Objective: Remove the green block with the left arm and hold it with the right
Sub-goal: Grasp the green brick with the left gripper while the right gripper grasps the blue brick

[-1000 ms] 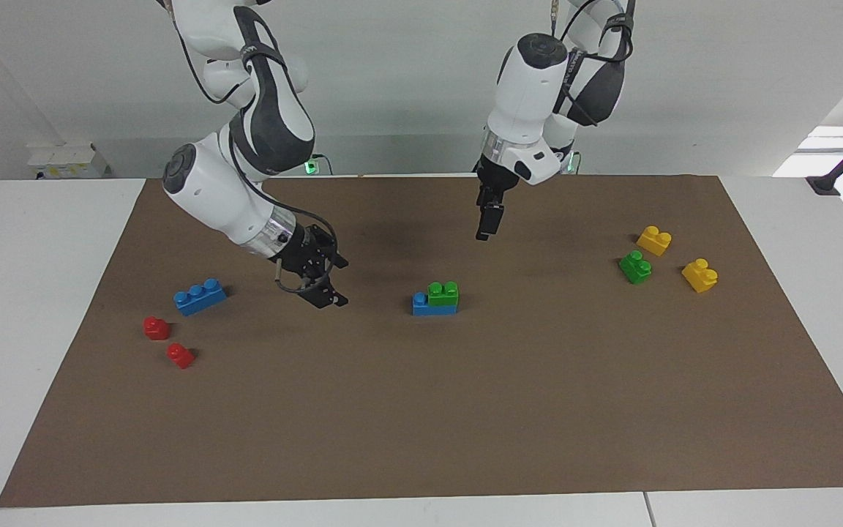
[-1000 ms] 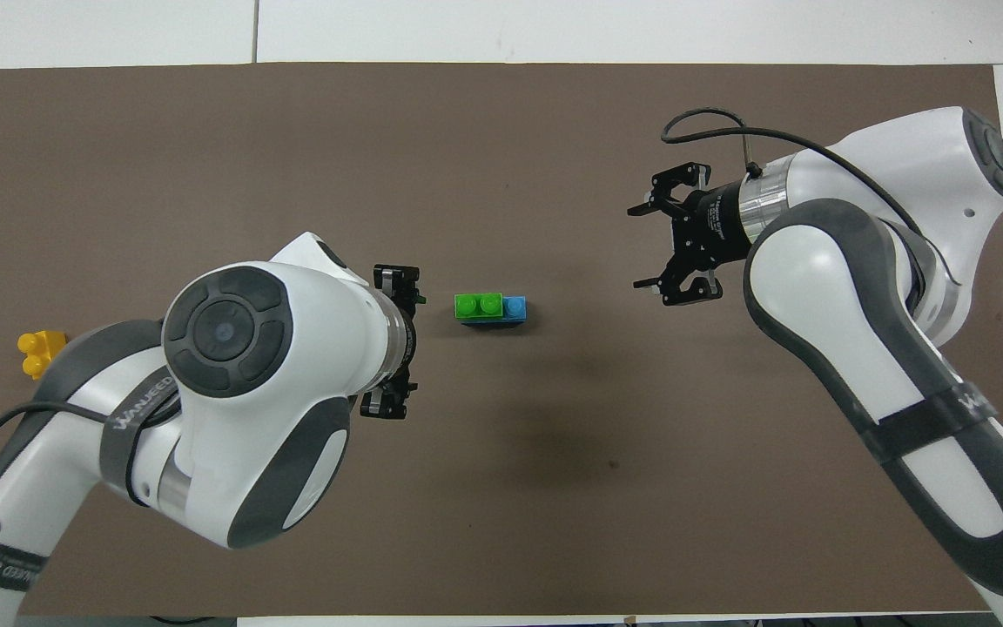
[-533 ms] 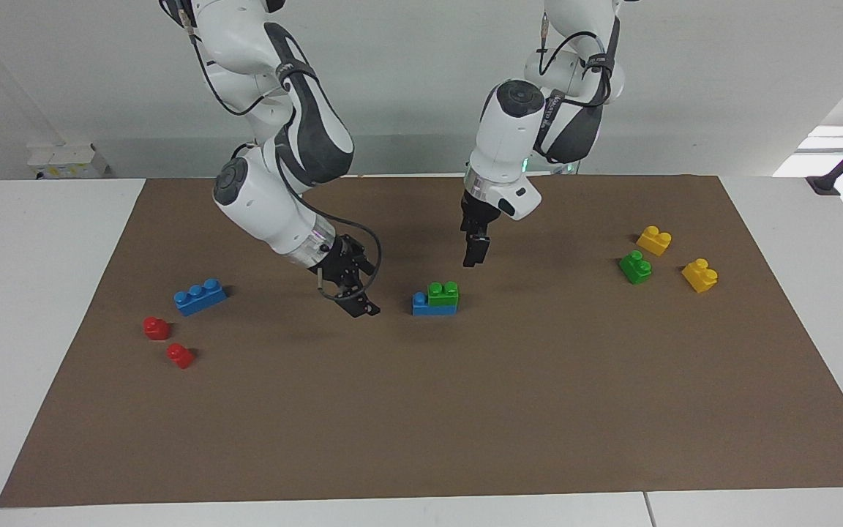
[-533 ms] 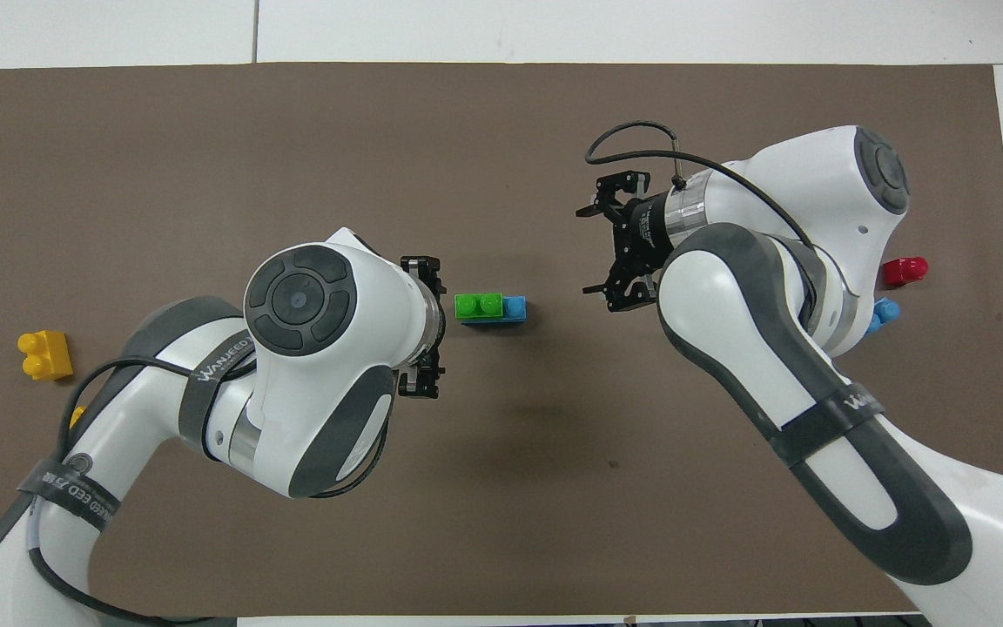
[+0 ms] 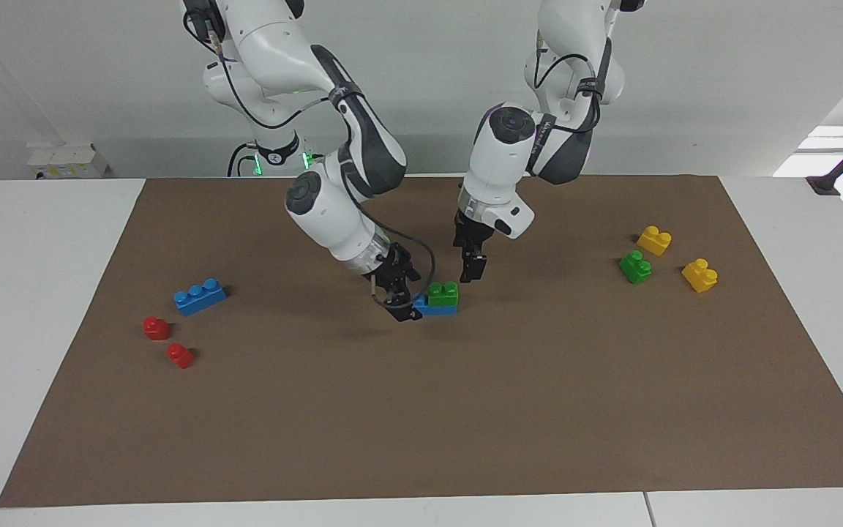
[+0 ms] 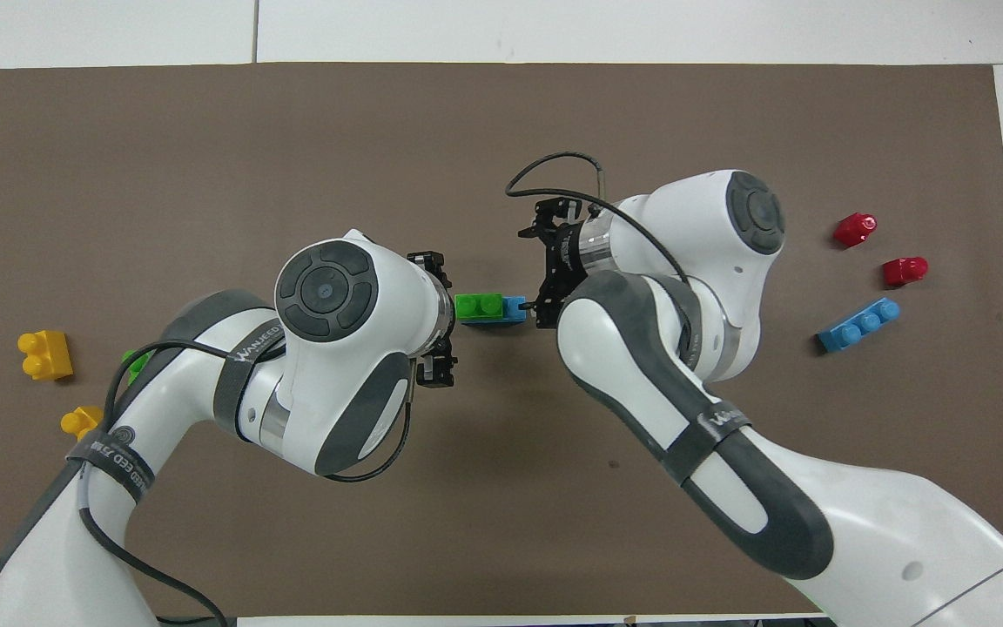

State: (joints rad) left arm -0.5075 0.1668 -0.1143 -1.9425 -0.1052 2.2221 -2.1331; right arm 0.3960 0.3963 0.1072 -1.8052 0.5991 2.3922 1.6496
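Two arms are bent low over the bench point(image 5: 612, 410) middle. The right gripper point(image 5: 405, 306) is angled down, jaws spread, at the bare end of the blue brick point(image 5: 436, 308); contact cannot be told. The left gripper point(image 5: 471, 269) hangs vertical, jaws spread, empty, just beside the green block point(image 5: 443, 293), which is seated on that brick.

The green block point(image 5: 443, 293) sits on a longer brick point(image 5: 435, 307), between both tools, mid-mat point(image 5: 421, 424).
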